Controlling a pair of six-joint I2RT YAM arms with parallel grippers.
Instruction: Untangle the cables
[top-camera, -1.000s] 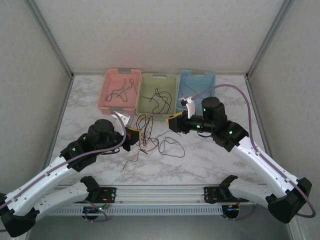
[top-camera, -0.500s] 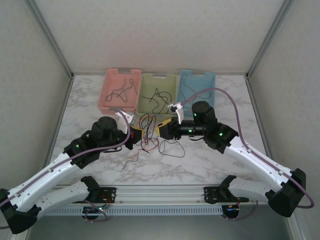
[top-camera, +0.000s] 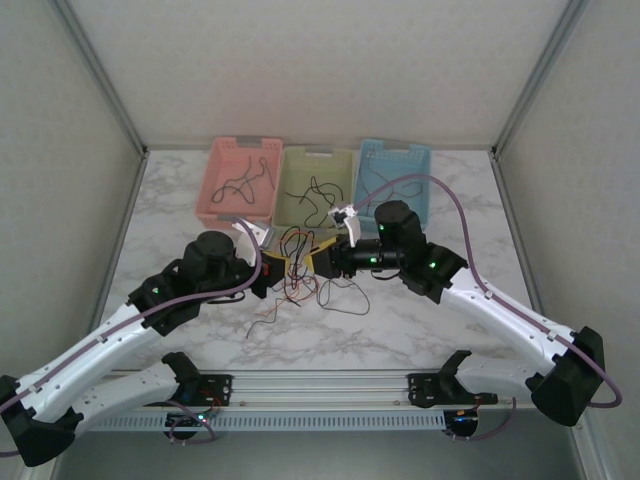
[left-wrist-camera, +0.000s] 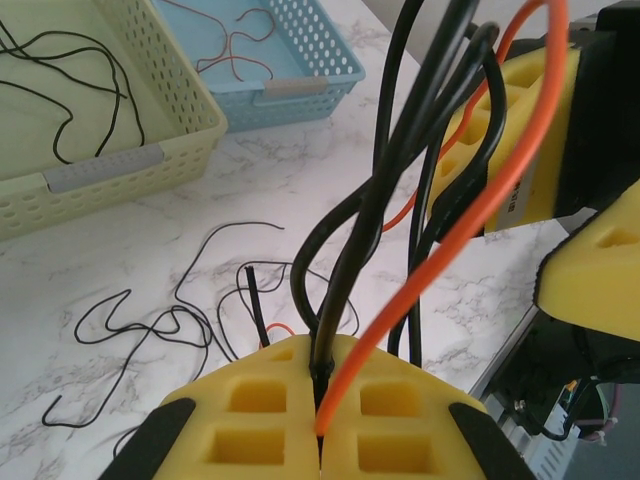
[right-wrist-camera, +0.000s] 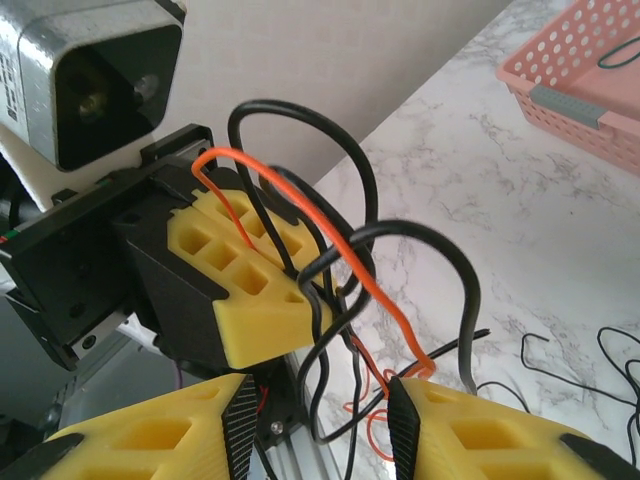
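R gripper (top-camera: 322, 262) slid further left, up beside L gripper (top-camera: 272, 268), just in front of the green basket (top-camera: 318, 153). L was clamped tight on the cables (top-camera: 297, 250), black + orange, there too. R jaws stood apart, strands looping between them.

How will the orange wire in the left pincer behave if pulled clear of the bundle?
Probably springy: the orange wire stands up in an arch from the left pincer and holds a shape of its own. Likely very light, since it is so thin. It may drag the black wires along, as they are clamped in the same grip and cross it higher up.
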